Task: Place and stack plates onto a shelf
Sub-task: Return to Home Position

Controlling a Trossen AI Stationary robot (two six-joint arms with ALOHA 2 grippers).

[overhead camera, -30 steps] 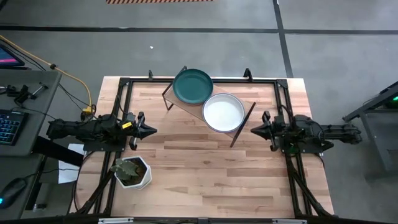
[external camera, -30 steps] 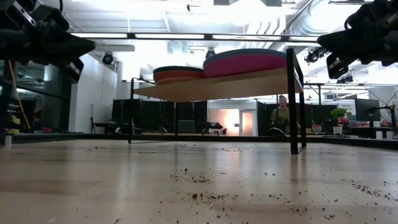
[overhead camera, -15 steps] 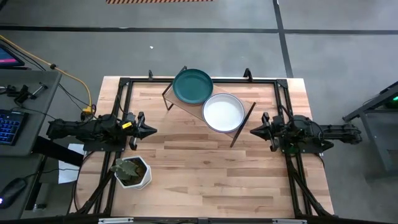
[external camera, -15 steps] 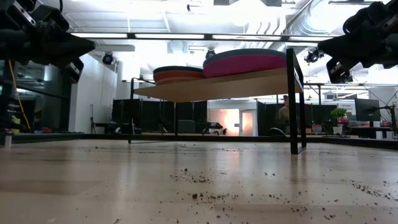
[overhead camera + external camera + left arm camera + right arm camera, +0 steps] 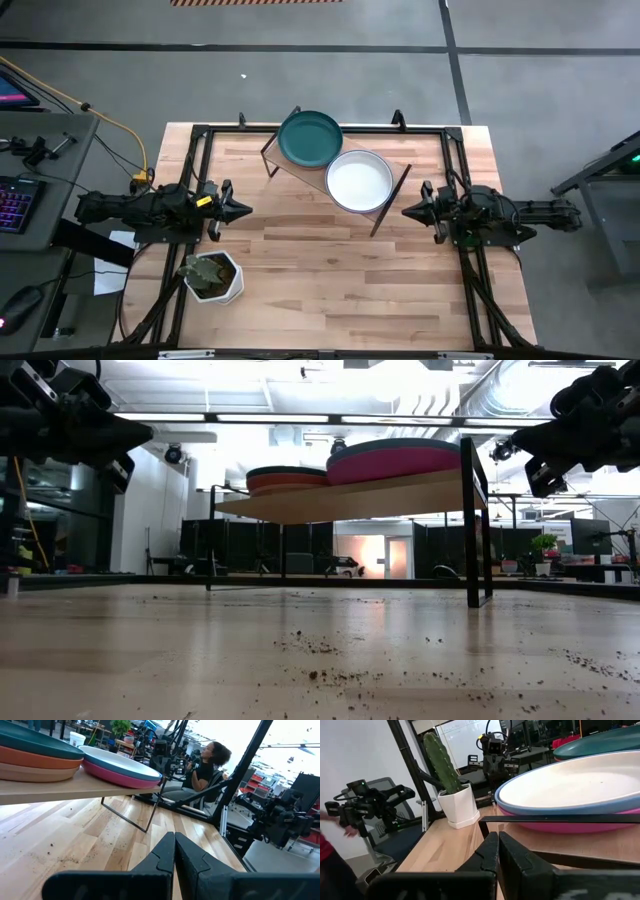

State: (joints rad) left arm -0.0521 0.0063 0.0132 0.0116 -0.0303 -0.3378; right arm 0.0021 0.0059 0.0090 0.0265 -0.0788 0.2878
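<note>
Overhead, green plate (image 5: 310,138) and white plate (image 5: 359,181) hide lower plates (image 5: 390,466); left gripper (image 5: 244,210) and right gripper (image 5: 407,211) sit closed.

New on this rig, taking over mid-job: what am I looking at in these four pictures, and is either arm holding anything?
Two dark robot arms work at a wooden table. The overhead picture shows it all: the left gripper at the table's left edge, the right gripper at its right edge, tips pointing inward. The low picture looks level across the tabletop. The other two come from cameras on each wrist, looking past that arm's own fingers. Both grippers are shut and hold nothing. On the table stands the shelf, carrying a stack of three plates and a stack of two: the green plate tops one, the white plate the other. A potted cactus stands near the left arm. The person is in the room beyond.
</note>
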